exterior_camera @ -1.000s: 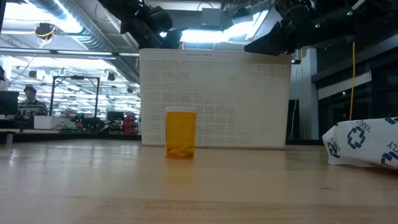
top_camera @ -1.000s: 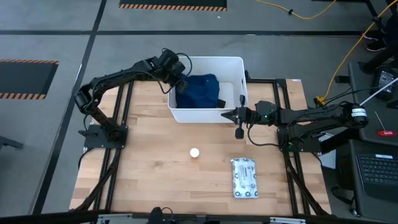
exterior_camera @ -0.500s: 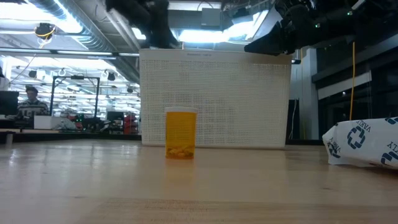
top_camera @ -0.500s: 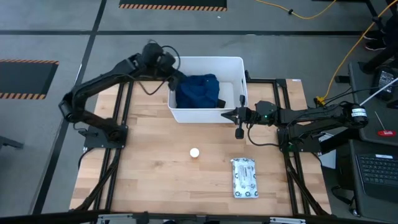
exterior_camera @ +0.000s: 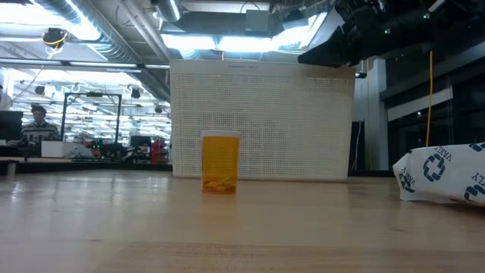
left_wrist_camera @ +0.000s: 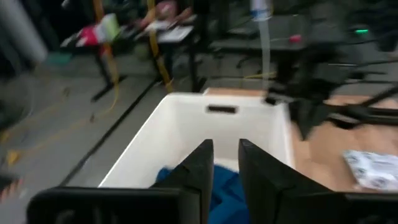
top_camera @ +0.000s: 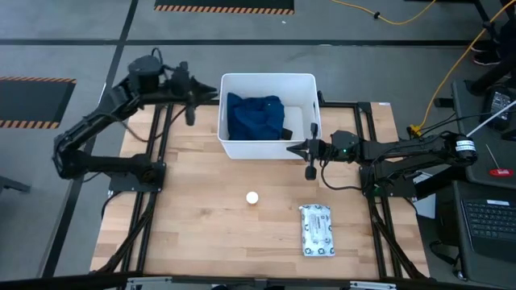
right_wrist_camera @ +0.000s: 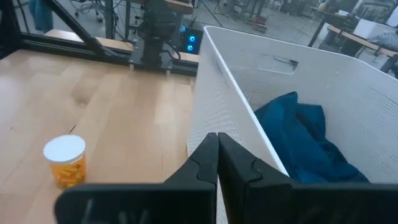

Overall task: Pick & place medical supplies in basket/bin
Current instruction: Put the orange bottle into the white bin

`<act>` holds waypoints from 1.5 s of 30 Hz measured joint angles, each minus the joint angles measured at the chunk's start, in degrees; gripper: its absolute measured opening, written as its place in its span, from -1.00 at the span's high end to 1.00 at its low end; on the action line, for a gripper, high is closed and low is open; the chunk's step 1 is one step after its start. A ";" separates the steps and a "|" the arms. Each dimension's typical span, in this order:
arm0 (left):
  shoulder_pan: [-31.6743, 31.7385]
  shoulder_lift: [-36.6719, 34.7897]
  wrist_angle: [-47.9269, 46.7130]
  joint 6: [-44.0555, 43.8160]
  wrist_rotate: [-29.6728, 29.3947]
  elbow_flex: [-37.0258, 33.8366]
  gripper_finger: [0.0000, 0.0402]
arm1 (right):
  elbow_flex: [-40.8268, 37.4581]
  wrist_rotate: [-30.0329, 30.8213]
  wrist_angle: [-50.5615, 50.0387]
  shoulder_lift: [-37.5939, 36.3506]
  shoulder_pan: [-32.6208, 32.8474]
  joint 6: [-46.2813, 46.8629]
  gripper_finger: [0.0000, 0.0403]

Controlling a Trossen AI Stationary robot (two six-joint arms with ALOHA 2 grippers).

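The white bin (top_camera: 268, 80) stands at the table's far middle. The dark blue cloth (top_camera: 254, 117) lies inside it, with the small black cylinder (top_camera: 286, 133) beside the cloth. The white-capped orange bottle (top_camera: 252, 197) stands upright on the wood in front of the bin. The printed packet (top_camera: 316, 230) lies flat toward the near right. My left gripper (top_camera: 211, 95) hovers just outside the bin's left wall, pointing at it, fingers slightly apart (left_wrist_camera: 226, 146). My right gripper (top_camera: 310, 150) is shut (right_wrist_camera: 216, 138) and hangs above the bin's near right corner.
Bare wood spreads around the bottle (exterior_camera: 220, 162) and along the table's left half. The bin's tall perforated wall (exterior_camera: 261, 121) rises behind the bottle. The packet (exterior_camera: 443, 174) lies at the right. Black frame rails run along both table sides. People and benches show far behind.
My left gripper has pulled out from over the cloth in the bin, moving toward the table's left until it is outside the bin's left wall. The arm has folded back toward the left edge. The cloth stays in the bin.
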 joint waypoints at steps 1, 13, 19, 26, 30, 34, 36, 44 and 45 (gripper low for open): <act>-0.30 -0.78 -0.02 0.77 0.80 0.00 0.70 | 0.00 -0.39 0.00 0.00 0.06 -0.12 0.96; -7.58 -2.57 -4.43 4.77 6.49 -1.80 0.98 | 0.00 -6.43 0.31 0.00 0.09 -0.20 0.96; -15.29 -4.04 3.44 3.19 6.05 -12.40 0.99 | 0.00 -6.47 0.26 0.00 0.09 -0.29 0.96; -22.58 -7.49 16.99 0.05 -1.74 -27.53 0.99 | 0.00 -6.60 -0.21 0.00 0.09 -0.33 0.96; -26.33 -8.89 28.65 -4.95 -4.47 -37.36 0.99 | 0.00 -6.60 -0.59 0.00 0.09 -0.50 0.96; -30.94 -7.89 40.08 -7.00 -6.95 -45.10 0.99 | 0.00 -6.60 -0.57 0.00 0.09 -0.53 0.96; -33.17 -7.09 43.33 -7.77 -9.54 -47.19 0.99 | 0.00 -6.60 -0.56 0.00 0.13 -0.50 0.96; -42.65 -4.28 44.14 -9.01 -24.20 -49.59 0.99 | 0.00 -6.60 -0.96 0.00 0.42 -0.42 0.96; -43.70 -3.59 43.99 -8.97 -24.87 -49.62 0.99 | 0.00 -6.60 -1.26 0.00 0.44 -0.48 0.96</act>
